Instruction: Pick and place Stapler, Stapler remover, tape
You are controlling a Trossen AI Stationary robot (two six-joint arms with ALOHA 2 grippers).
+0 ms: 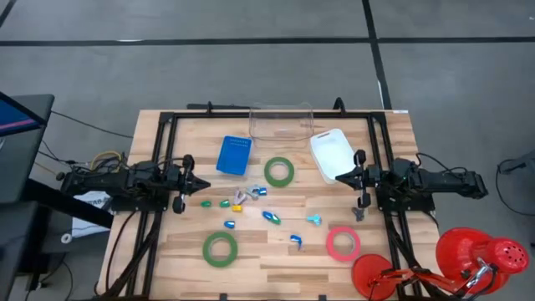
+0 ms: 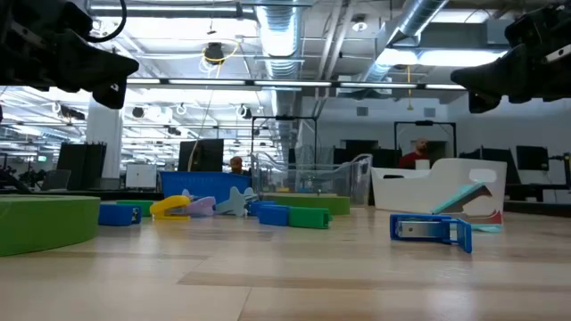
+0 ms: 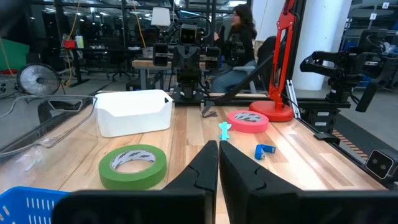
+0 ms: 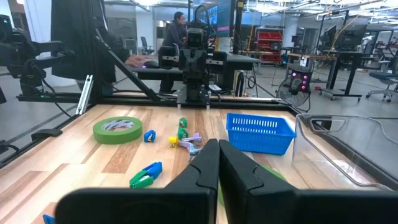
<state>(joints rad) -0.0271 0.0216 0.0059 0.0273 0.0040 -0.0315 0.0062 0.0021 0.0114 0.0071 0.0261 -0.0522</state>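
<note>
Green tape rolls lie on my wooden table (image 1: 150,259): one green roll (image 1: 279,171) sits toward the far edge at mid-table, just beside the blue basket (image 1: 235,155), and a second green roll (image 1: 220,248) rests near the front edge, left of centre. A pinkish-red roll (image 1: 343,243) lies near the front edge toward the right. Between the rolls, a scatter of small coloured staplers and staple removers (image 1: 251,207) spreads across the middle, none touching the tape. A white bin (image 1: 333,153) and a clear container (image 1: 282,122) stand along the far edge. My left gripper (image 1: 201,182) hovers at the left edge, jaws pressed together and holding nothing. My right gripper (image 1: 341,177) hovers at the right edge near the white bin, jaws likewise clenched and empty.
</note>
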